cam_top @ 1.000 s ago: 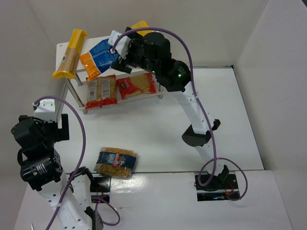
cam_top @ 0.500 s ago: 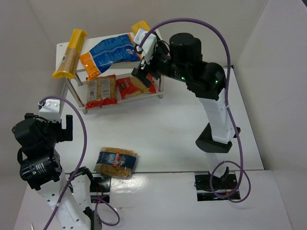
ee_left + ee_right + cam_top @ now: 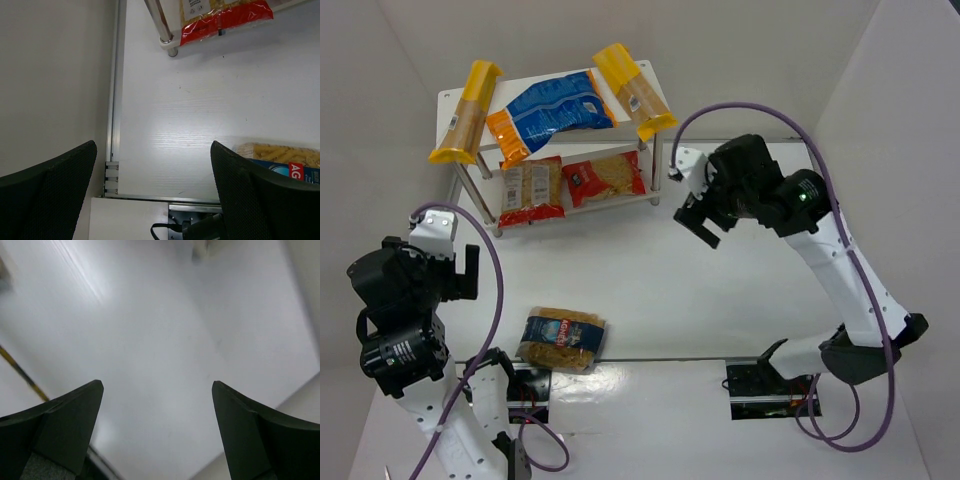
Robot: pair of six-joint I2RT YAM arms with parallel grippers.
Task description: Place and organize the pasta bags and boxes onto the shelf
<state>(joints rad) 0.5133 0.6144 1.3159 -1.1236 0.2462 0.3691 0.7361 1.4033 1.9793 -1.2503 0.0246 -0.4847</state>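
Right gripper [image 3: 697, 223]: jaws spread wide with nothing between them, held above the bare white table [image 3: 640, 290] just off the right front corner of the shelf [image 3: 515, 85]. In the right wrist view the gripper [image 3: 157, 432] frames only blurred white surface.

Left gripper [image 3: 460, 268]: jaws likewise parted and empty, raised over the near left part of the table, well apart from the shelf. In the left wrist view the gripper [image 3: 155, 197] looks down on the tabletop, with a metal shelf leg [image 3: 162, 22] at the top edge.

Top tier: two yellow pasta boxes, the left box [image 3: 467, 112] along the left edge with its near end past the board, the right box [image 3: 632, 90] angled along the right edge. Between them lies the large blue bag [image 3: 548, 112], its orange end toward the front left.

Lower tier: two red-trimmed clear bags lie flat side by side, the left red-trimmed bag [image 3: 531, 190] and the right red-trimmed bag [image 3: 605, 178].

Table: the clear bag with blue label [image 3: 562, 338] lies flat near the left arm's base, off the shelf, below and to the right of the left gripper.
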